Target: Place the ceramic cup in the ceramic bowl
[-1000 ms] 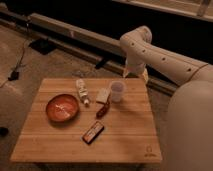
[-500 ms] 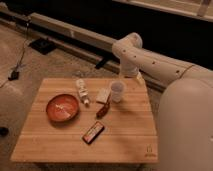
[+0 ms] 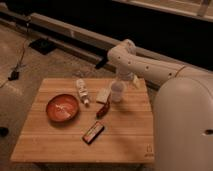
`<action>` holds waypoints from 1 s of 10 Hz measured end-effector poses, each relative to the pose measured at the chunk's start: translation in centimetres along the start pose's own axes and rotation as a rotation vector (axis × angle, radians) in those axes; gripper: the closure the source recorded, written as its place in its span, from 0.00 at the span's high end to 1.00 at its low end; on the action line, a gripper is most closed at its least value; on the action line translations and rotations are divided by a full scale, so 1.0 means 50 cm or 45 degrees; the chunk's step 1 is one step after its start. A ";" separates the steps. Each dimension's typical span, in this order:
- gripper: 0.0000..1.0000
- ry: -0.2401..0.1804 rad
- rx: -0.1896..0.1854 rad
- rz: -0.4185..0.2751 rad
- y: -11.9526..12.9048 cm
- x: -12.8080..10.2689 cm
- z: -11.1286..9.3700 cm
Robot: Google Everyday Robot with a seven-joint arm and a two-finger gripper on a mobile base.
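The robot's white body [image 3: 186, 125] fills the near right of the scene, beside the right edge of a wooden table [image 3: 50, 145]. Closest to the worktop's near edge, about midway along it, lies a dark flat packet [image 3: 93, 132], set at an angle. Just beyond it, near the centre, rests a small red object [image 3: 103, 109]. The ceramic bowl [image 3: 62, 108], reddish-orange with pale marks inside, sits on the left half of the worktop, well apart from the ceramic cup [image 3: 116, 92]. The white cup stands upright on the wood toward the far edge, right of centre, with a tan block [image 3: 102, 95] just beside it on its left. A clear bottle [image 3: 82, 91] lies on its side between that block and the bowl. The gripper [image 3: 122, 80] hangs beyond the cup and to its right, close to its rim, near the far right corner. It is partly open, and has no hold on the cup. The white arm [image 3: 145, 65] bends above it and runs back to the body. Cables [image 3: 17, 67] trail on the floor beyond the far left corner.
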 end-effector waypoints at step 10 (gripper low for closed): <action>0.53 -0.003 -0.062 -0.103 -0.103 -0.051 0.040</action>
